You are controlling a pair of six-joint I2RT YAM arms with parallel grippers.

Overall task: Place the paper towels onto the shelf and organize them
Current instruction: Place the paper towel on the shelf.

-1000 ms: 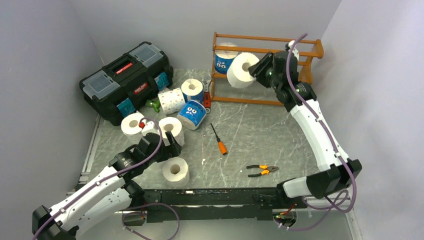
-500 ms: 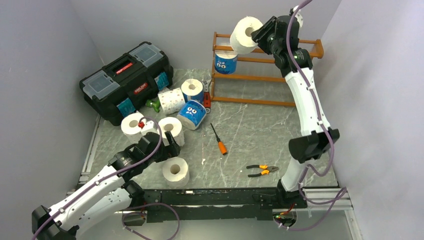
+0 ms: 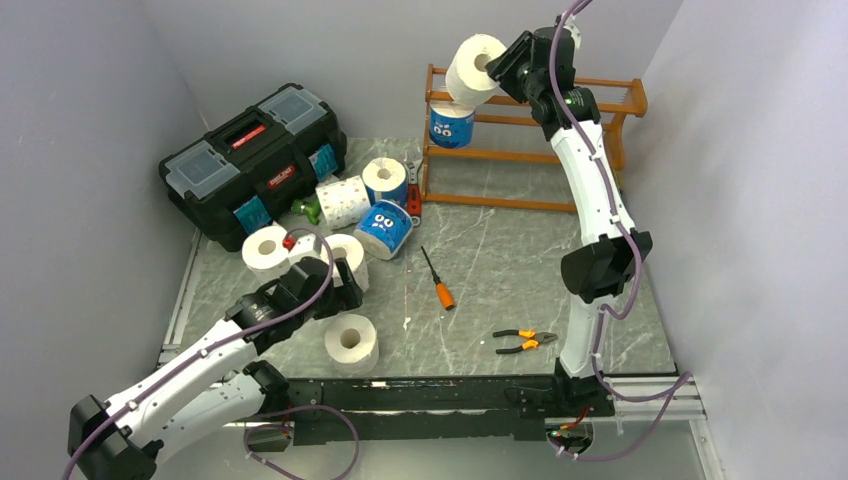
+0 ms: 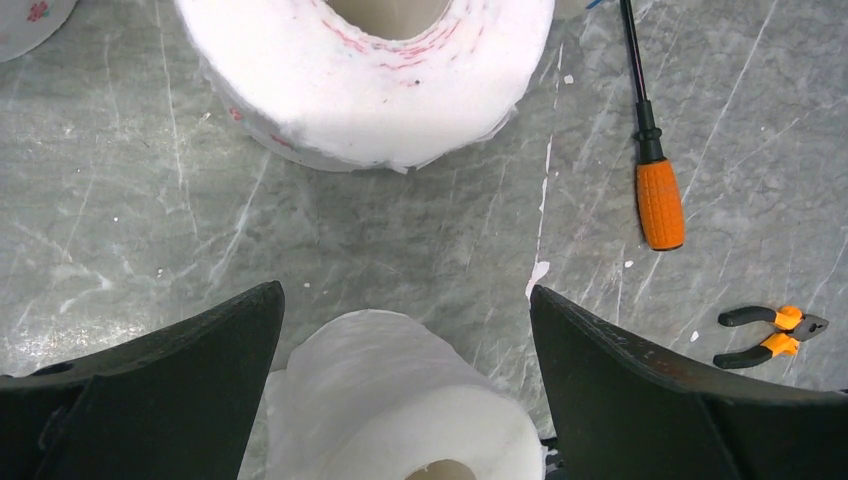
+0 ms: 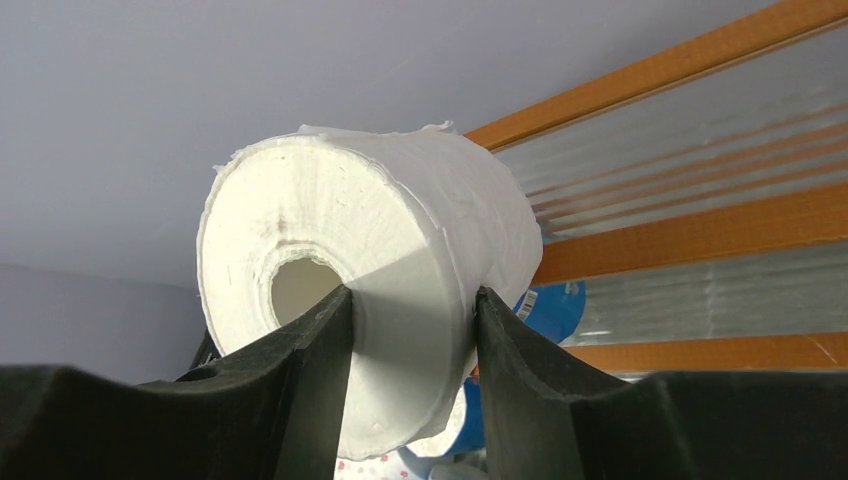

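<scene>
Marble table (image 3: pixel 520 260), right hand (image 5: pixel 412 292) gripping white roll (image 3: pixel 465 76) above shelf (image 3: pixel 500 157)

The shelf (image 3: pixel 500 201) stands at the far right of the desk (image 3: pixel 520 260), with the shelved roll (image 3: pixel 451 124) at its left end. The right tool (image 3: pixel 500 66) grips the held roll (image 3: pixel 470 65) above that end. The toolbox (image 3: pixel 250 165) sits far left. Between toolbox and shelf lies a cluster of rolls (image 3: pixel 384 228). The nearest roll (image 3: pixel 351 341) stands alone in front of them, and the left tool (image 4: pixel 405 300) hangs spread over the gap between. The screwdriver (image 3: pixel 436 280) lies mid-desk, with the pliers (image 3: pixel 524 341) nearer and to its right.
</scene>
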